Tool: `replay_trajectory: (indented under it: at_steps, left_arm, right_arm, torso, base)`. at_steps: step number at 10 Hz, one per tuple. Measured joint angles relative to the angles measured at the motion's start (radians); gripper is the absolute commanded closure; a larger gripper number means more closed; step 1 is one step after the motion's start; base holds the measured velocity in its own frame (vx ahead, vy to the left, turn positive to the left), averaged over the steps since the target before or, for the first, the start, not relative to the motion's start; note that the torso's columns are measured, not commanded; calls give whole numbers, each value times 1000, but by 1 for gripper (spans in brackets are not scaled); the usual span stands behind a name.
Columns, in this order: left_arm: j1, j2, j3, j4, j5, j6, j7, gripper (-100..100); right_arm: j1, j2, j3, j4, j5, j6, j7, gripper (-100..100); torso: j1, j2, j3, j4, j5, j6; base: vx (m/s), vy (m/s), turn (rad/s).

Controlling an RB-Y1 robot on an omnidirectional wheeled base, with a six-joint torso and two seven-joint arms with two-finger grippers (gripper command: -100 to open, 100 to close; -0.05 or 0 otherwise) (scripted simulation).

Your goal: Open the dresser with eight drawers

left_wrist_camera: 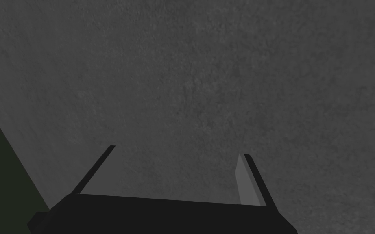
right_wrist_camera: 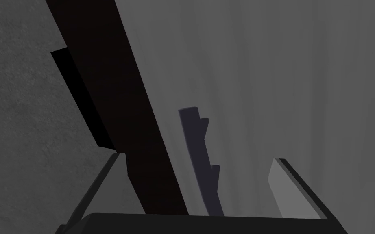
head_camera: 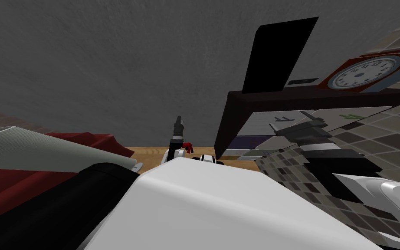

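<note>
Dresser (right_wrist_camera: 109, 81) edge, right hand (right_wrist_camera: 199, 156) spread beside

One dark dresser (head_camera: 231, 126), one round clock (head_camera: 362, 74) on its top, one black panel (head_camera: 279, 56), one left gripper (left_wrist_camera: 176, 151), one right gripper (right_wrist_camera: 197, 157), two fingers (left_wrist_camera: 245, 178) each.

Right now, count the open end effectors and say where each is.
2. The left end effector, thin grey fingers apart, is raised left of the dark brown dresser. The right end effector, also open, is at its grey front, a dark handle ahead between its fingers.
</note>
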Motion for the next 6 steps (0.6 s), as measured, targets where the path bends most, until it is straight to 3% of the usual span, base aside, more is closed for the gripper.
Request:
replay_trajectory:
  at_steps: [1,3,6]
  left_arm:
    - [0,0,0,0,0,0,0,0]
    - [0,0,0,0,0,0,0,0]
    - [-1,0,0,0,0,0,0,0]
  right_arm:
    - [1,-2,-1,-1,-1,2,-3,100]
    - [-10,24,7,4,7,-8,14,100]
    - [14,0,-8,-18,-5,-14,-5,100]
  torso:
    - [0,2,1,0,0,0]
    - [0,1,2,-2,-2,-1]
    - [1,6,4,3,1,1]
  base:
    - [-60,-35,49]
    - [-62,-19,-35]
    - [-174,-15,-85]
